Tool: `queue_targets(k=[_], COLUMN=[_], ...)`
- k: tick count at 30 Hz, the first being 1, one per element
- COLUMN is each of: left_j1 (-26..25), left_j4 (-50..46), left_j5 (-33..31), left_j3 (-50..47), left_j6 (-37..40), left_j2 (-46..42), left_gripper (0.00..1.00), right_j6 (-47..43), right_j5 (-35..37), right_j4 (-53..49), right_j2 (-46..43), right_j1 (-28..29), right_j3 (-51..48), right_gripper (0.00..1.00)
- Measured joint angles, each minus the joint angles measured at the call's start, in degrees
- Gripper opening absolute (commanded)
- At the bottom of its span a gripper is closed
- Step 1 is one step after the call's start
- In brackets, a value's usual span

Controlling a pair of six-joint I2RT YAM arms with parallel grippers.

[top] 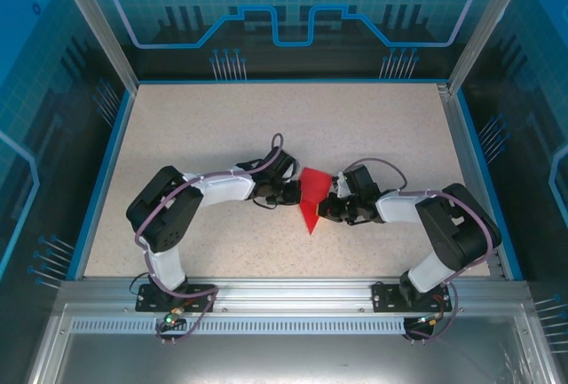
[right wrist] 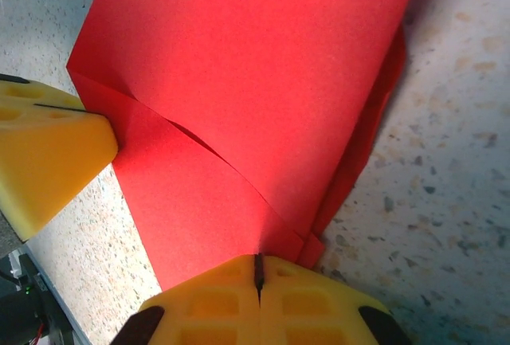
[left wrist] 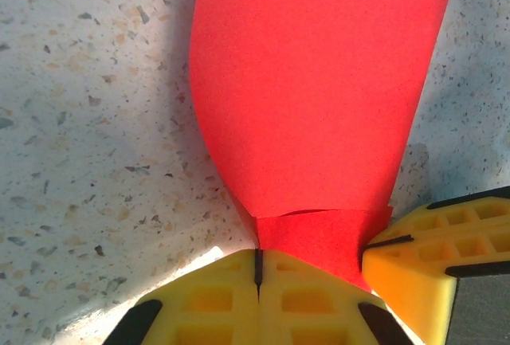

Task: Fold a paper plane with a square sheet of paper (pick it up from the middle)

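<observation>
Hands number 2, left hand [left wrist: 258,269] and right hand [right wrist: 258,273] each clamped on 1 folded red sheet [top: 311,202]

Paper [top: 312,199] lies on table [top: 266,118], about mid-table, slightly toward the near edge. Left gripper [top: 288,193] sits just left of paper, touching its left edge. Right gripper [top: 330,204] sits just right of paper, touching its right edge. Paper lies between the two grippers, its pointed end toward the near edge. In each wrist view, paper's edge is between that gripper's fingertips, with the other gripper's tip just beside, touching paper. Left arm base [top: 169,293] is well left of paper and nearer. Right arm base [top: 404,297] is well right and nearer.
</observation>
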Motion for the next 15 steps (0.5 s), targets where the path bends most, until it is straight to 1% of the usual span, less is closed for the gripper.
queue_targets(k=[15], left_j1=[0.0], left_j4=[-1.2], left_j5=[-0.2], left_j3=[1.4], left_j6=[1.0], left_j2=[0.0], left_gripper=[0.04], right_j6=[-0.4], right_j5=[1.1], right_j4=[-2.4], right_j2=[-0.4], right_j1=[0.0], right_j3=[0.9], right_gripper=[0.0])
